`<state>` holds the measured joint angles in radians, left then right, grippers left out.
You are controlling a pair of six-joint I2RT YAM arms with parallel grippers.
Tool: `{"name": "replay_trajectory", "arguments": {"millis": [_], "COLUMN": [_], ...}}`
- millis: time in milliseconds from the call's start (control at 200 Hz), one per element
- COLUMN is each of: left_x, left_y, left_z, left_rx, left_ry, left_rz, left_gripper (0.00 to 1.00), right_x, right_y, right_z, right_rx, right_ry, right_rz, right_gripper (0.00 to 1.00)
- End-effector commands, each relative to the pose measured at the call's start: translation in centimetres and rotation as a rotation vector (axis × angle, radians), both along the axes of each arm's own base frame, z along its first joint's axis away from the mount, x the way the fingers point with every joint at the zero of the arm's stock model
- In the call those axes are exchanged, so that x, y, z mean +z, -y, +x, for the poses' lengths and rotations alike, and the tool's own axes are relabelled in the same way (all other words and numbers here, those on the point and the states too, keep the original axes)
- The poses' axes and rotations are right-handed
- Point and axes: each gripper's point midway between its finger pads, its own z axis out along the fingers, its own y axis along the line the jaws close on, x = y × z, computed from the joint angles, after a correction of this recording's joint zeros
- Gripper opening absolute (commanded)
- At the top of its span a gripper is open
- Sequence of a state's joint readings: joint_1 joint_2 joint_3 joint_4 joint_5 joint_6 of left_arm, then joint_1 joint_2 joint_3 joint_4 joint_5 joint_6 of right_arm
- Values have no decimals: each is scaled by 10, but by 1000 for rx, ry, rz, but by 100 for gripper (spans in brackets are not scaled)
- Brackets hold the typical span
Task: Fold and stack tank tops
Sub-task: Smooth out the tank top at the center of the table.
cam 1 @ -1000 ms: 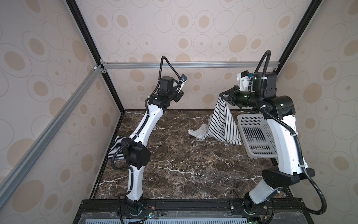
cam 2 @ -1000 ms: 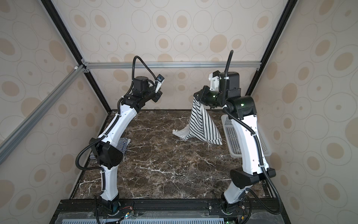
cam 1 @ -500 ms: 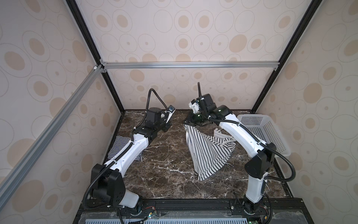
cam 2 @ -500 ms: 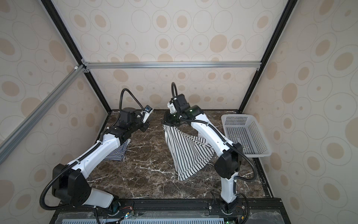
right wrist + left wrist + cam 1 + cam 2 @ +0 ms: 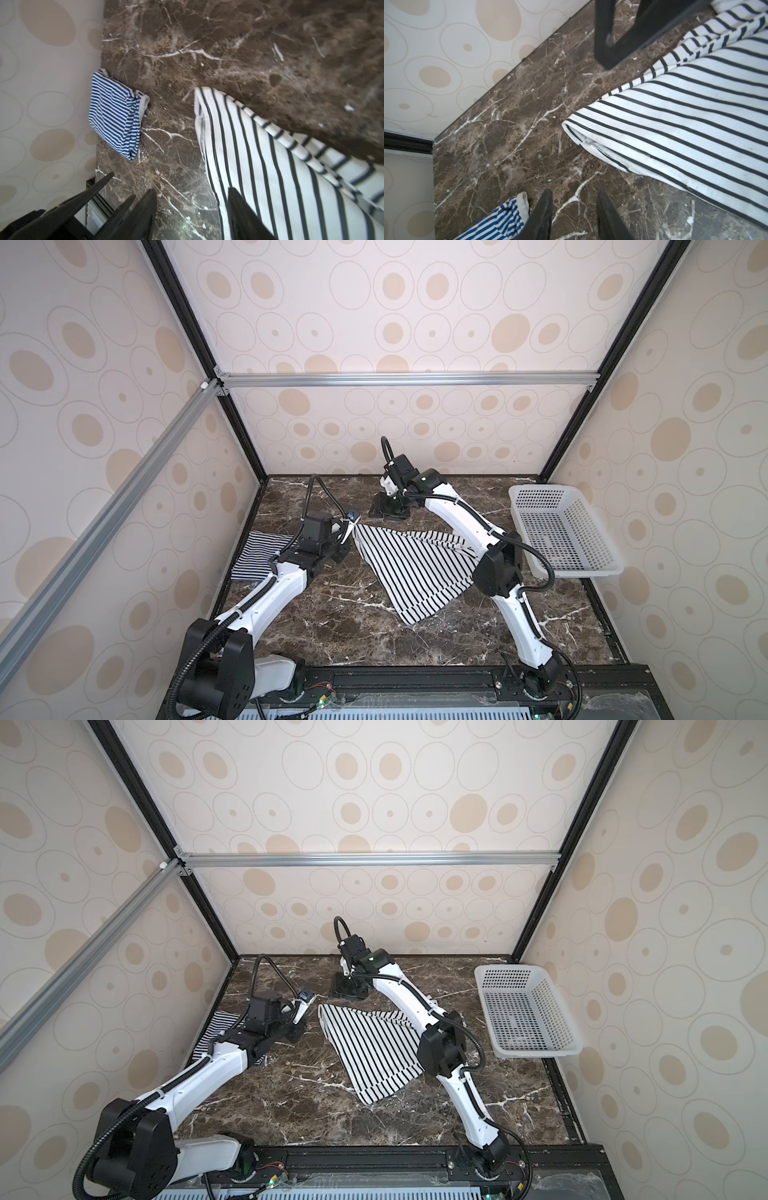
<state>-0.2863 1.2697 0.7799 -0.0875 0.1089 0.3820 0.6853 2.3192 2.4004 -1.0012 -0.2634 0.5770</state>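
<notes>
L arm stretched low along the left side of the surface. L tool jaws apart, empty. R arm bent at elbow, extended twd far edge. R tool low, jaws wide, empty.

Front centre: bare marble table between both arm bases, wide open.
Middle: wide-striped tank top lying flat and low, right forearm above its right part.
Left edge: fine-striped tank top folded there, partly under the left arm.
Strip between tops: narrow bare marble, taken up by the left gripper, jaws apart over bare stone; fine-striped corner just beside one finger, wide-striped corner near ahead.
Back centre: right gripper low over marble, jaws apart, just behind the wide-striped top's far corner; free stone behind.
Right edge: white basket blocking; right arm elbow between basket and top, overhanging its right side.
</notes>
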Motion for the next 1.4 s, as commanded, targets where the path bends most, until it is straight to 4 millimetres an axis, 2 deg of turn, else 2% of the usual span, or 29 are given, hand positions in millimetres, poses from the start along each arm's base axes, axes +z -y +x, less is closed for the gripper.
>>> {"name": "replay_trajectory", "arguments": {"millis": [0,45,170,280,455,550,650,805,1031,1391], "left_x": [3,2,-4,-12,-29,-35,-40,-43,-46,-52], "left_y": [2,2,3,-2,-10,-14,-19,-26,-45,-64], "left_z": [0,-3,-9,-12,-16,-18,-19,-22,-20,-25], "left_rx": [-22,-29,-44,-23,7,20,37,55,117,161], "left_ry": [27,21,3,-10,-42,-60,-70,-69,-78,-94], "left_rz": [-4,-4,0,3,8,12,16,11,-8,-17], "left_gripper": [36,36,36,36,39,42,44,45,48,48], "right_x": [13,7,-26,-52,-88,-107,-119,-135,-142,-159], "right_y": [45,57,87,101,102,91,83,85,75,64], "right_z": [-45,-58,-104,-141,-188,-213,-231,-244,-236,-234], "right_rx": [41,50,100,171,277,341,386,393,399,420], "right_ry": [61,71,30,16,9,-13,-26,-60,-33,-52], "right_rz": [-214,-262,-432,-602,-768,-788,-810,-820,-831,-825], "right_gripper": [59,58,56,54,51,51,52,52,52,51]}}
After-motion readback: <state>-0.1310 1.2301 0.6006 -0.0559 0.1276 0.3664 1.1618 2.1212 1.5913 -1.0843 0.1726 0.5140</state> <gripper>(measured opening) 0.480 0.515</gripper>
